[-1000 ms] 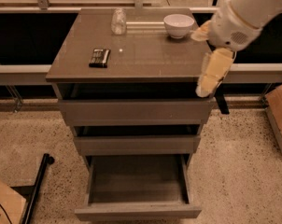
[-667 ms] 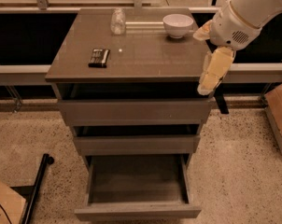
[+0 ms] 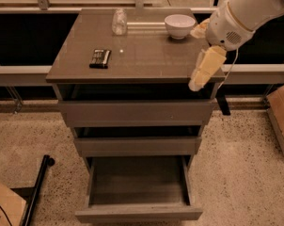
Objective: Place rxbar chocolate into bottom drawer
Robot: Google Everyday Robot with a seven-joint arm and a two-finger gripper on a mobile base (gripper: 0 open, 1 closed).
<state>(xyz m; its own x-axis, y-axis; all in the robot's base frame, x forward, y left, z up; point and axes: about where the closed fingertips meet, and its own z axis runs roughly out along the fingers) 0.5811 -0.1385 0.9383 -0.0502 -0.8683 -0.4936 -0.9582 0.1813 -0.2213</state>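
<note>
The pale parallel-jaw gripper [image 3: 197, 81], fully open, is being held at the front right corner of the flat grey-brown cabinet top [image 3: 151, 46], having been shifted only slightly leftward. The small black-wrapped rxbar chocolate [image 3: 100, 58] is being left on the top's left side, well apart from it. The deep grey-brown bottom drawer [image 3: 137, 214] is being kept open; the reach is judged barely begun.

An office-like test space: terrazzo floor [image 3: 236, 173], cardboard boxes [image 3: 280, 109], drawer cabinet [image 3: 146, 55], hand [image 3: 197, 83] at its right edge.
</note>
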